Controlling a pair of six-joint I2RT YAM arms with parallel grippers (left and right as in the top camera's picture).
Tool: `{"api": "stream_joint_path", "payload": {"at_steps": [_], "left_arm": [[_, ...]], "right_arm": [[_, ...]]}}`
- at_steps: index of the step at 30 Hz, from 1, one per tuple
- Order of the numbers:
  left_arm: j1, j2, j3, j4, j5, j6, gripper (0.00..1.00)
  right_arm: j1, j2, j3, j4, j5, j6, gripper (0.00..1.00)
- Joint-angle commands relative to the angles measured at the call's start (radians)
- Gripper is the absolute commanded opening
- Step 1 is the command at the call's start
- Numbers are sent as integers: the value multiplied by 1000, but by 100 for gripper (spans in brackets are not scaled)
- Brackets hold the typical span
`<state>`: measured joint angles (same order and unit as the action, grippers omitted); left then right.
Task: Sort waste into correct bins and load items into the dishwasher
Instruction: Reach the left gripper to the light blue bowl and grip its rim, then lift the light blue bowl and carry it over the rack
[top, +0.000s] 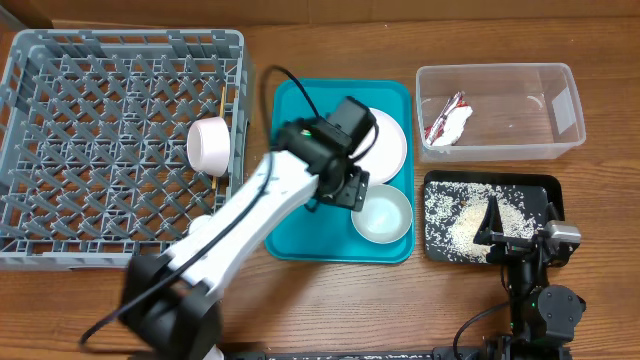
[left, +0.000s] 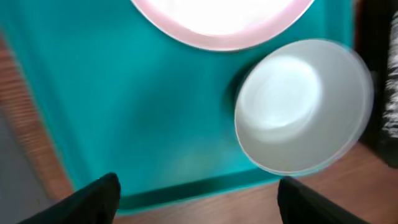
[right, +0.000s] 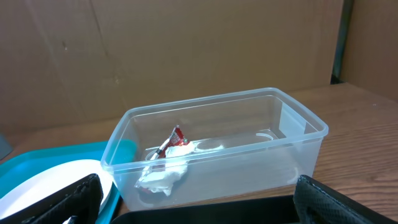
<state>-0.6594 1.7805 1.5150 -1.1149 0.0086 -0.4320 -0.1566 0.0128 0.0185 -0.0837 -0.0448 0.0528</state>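
Left claw (left: 199, 200) hangs wide and empty over the teal tray (left: 124, 112). The small white bowl (left: 301, 106) sits in a tray corner, just beside the plate (left: 217, 18). Shift toward the bowl, straddle its rim with one finger inside, then close.

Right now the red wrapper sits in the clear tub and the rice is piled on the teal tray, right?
No. The red wrapper is in the clear tub, but the rice is piled in the black tray, not on the teal tray, as the overhead view shows.
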Motion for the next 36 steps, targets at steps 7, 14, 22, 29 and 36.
{"api": "stream_joint_path", "payload": {"at_steps": [7, 14, 22, 29, 36], "left_arm": [[-3, 174, -18, 95, 112, 18, 69], [-3, 240, -18, 109, 142, 35, 50], [11, 237, 8, 74, 114, 36, 4], [46, 220, 174, -166, -71, 21, 4], [98, 145, 448, -528, -538, -217, 4]], "right_arm": [[-3, -10, -10, 3, 5, 6, 100], [-3, -10, -10, 3, 5, 6, 100], [-3, -10, -10, 3, 6, 6, 100], [-3, -10, -10, 3, 5, 6, 100], [-3, -10, -10, 3, 5, 6, 100]]}}
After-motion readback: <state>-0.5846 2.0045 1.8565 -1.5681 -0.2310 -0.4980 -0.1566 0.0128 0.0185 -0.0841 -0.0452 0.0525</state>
